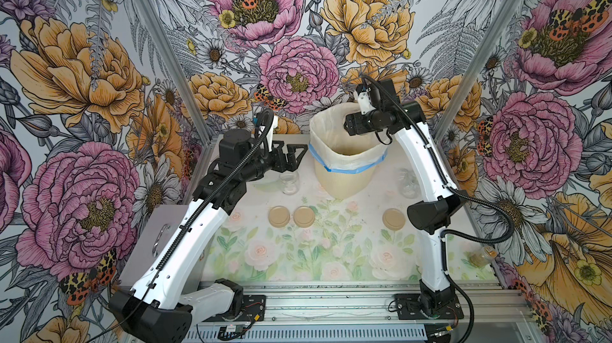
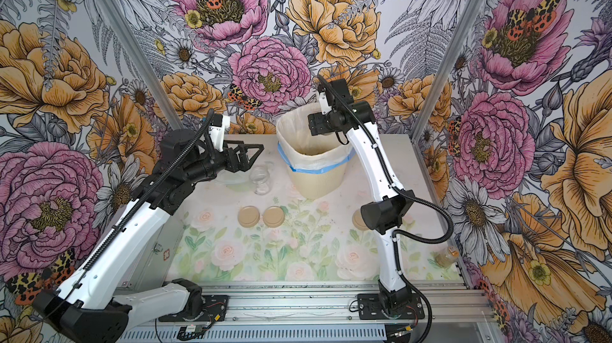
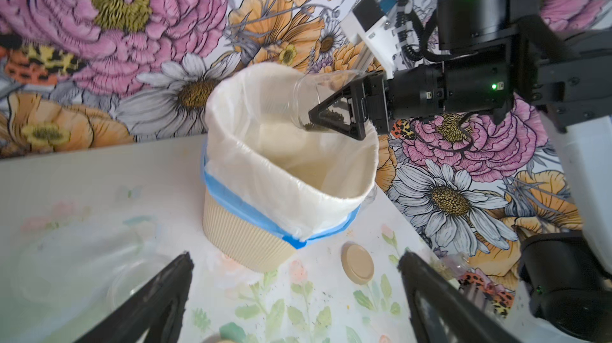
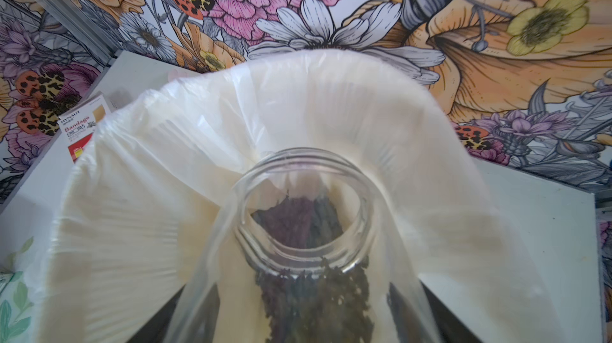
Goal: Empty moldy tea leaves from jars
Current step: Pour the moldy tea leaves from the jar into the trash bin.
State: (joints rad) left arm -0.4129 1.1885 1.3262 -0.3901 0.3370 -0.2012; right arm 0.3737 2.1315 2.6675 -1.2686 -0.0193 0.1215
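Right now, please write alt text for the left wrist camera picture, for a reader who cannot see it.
The right gripper holds a small clear glass jar tilted mouth-first over a cream ribbed bin lined with a blue-edged white bag; dark crumbly tea leaves sit inside the jar. A flat tan disc lid lies beside the bin.

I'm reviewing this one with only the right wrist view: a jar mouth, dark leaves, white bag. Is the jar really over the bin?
Observer: Yes. The left wrist view shows the right gripper holding the jar tipped, mouth down over the bin.
Operator: And the other arm?
Observer: In a top view the left gripper is open and empty, hovering near an empty jar.
Operator: Anything lying loose?
Observer: Three lids lie flat in front of the bin.
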